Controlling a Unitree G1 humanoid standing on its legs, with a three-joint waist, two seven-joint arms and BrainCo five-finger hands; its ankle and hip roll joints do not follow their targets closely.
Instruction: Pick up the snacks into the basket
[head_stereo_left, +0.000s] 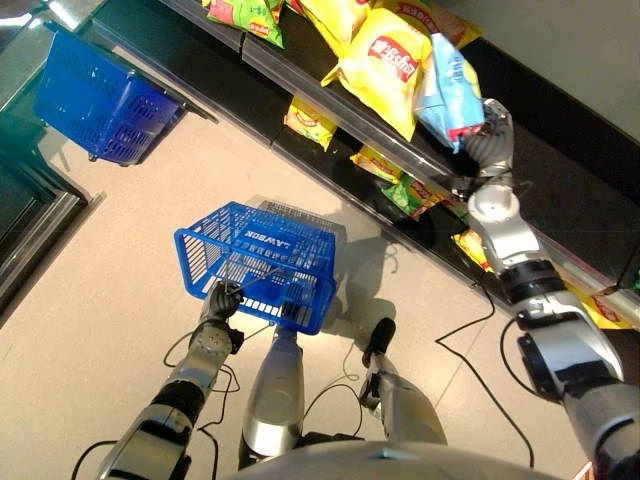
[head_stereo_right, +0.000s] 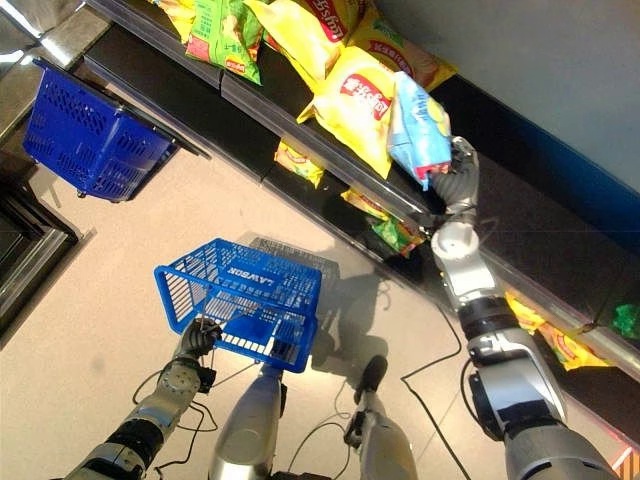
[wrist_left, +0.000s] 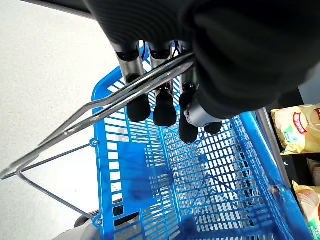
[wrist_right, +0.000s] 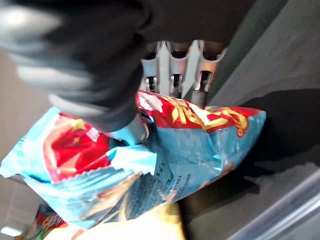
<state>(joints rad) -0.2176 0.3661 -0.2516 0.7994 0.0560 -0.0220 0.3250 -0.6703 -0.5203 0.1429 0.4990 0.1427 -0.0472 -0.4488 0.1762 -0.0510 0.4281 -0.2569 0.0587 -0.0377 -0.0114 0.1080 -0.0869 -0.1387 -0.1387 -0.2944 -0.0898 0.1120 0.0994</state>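
The left hand has its fingers curled round the wire handle of a blue basket, which hangs above the pale floor with its open top turned away from the shelves. The basket's rim stands well apart from the shelf edge, with bare floor between them.

The right hand is raised at the dark shelf, thumb and fingers pinched on a light blue snack bag with red print. The bag is gripped at its lower end, and its upper part lies against a big yellow bag just beside it. Past the hand the shelf board is bare and dark, ending in a metal front edge.

More yellow bags and a green bag lie along the upper shelf, some overhanging its front lip. Smaller packets sit on the lower tier.

A second blue basket rests at the far left, near the end of the shelving, well apart from the held one
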